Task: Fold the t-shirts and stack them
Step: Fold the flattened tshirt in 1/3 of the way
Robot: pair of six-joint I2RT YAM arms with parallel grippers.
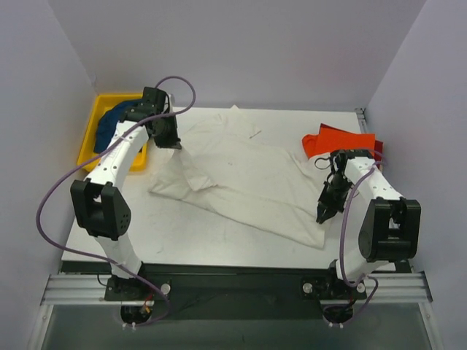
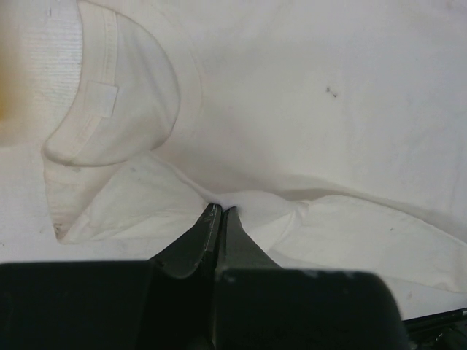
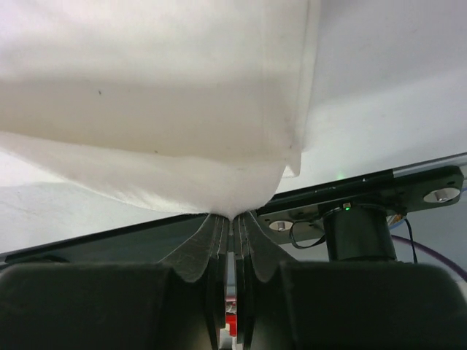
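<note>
Top view: the off-white t-shirt (image 1: 241, 175) lies slantwise across the tabletop, pinched up at both ends, probably ready for folding. Left wrist: the left gripper (image 2: 221, 213) is clamped on cloth beside the collar (image 2: 109, 95). Right wrist: the right gripper (image 3: 232, 219) is clamped near a hemmed corner.

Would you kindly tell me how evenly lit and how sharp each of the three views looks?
Top external: even, diffuse light, faint shadows, off-white t-shirt sharp. Left wrist: its collar crisp, upper-left corner a yellowish blur, left gripper nearly black. Right wrist: the t-shirt bright and slightly soft, right gripper dark with little detail.
</note>
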